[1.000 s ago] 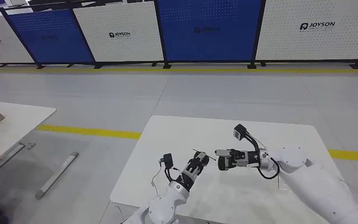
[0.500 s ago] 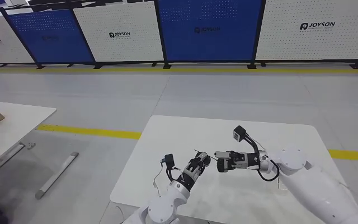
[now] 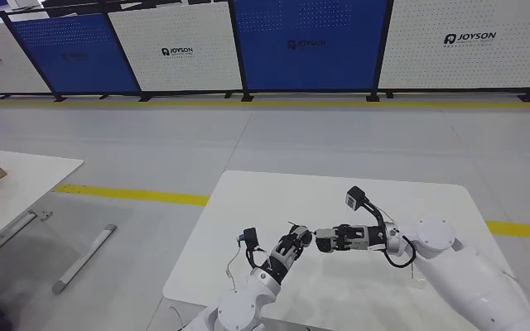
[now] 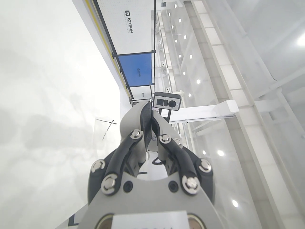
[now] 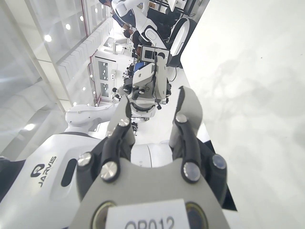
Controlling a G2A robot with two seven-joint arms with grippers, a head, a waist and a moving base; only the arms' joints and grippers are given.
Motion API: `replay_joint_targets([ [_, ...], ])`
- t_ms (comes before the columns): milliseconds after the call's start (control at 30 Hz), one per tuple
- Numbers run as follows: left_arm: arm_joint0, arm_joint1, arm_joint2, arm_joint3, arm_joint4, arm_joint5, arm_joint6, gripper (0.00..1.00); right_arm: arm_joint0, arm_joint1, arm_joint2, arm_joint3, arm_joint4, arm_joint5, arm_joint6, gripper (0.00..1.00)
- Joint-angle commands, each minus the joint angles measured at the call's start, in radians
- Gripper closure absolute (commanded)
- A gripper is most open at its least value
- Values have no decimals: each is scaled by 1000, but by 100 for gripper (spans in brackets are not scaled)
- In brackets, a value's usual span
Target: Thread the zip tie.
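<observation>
The zip tie [image 4: 154, 36] is a thin black strip, and my left gripper [image 4: 151, 107] is shut on it, with a long length running out past the fingertips. In the top view the left gripper [image 3: 299, 238] and the right gripper [image 3: 320, 243] face each other closely over the white table [image 3: 348, 190]. My right gripper [image 5: 155, 104] is open. Just beyond it is the left gripper [image 5: 149, 79], and the zip tie [image 5: 156, 89] runs down its front. The tie's small head end [image 5: 158, 107] lies between the right fingertips. I cannot tell whether they touch it.
The table's front edge lies well below the grippers, and its left edge [image 3: 195, 240] is close to the left arm. A second white table [image 3: 25, 178] stands far left across open floor. Blue and white panels [image 3: 306, 41] line the back.
My right gripper has barely moved, but its fingers have closed about halfway. The left gripper has stayed almost still, holding the zip tie.
</observation>
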Motion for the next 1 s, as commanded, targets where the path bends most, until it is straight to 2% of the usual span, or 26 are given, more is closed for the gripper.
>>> replay_joint_targets([
  [0,2,-1,-1,0,12,-5,8,100,-2,-2,5,1,-5,4,1,100],
  [333,4,-8,0,5,48,-16,18,100,-12,-15,34,2,-26,21,21,100],
  [367,5,-8,1,6,59,-18,16,9,-13,-16,36,2,-29,22,24,100],
  [400,5,-8,1,6,59,-18,16,0,-12,-18,39,2,-34,24,32,100],
  [833,5,-8,1,6,59,-18,16,0,-13,-20,45,2,-38,26,41,100],
  [967,-4,-10,-1,25,18,-7,-31,0,-36,-17,61,-30,-55,28,22,100],
])
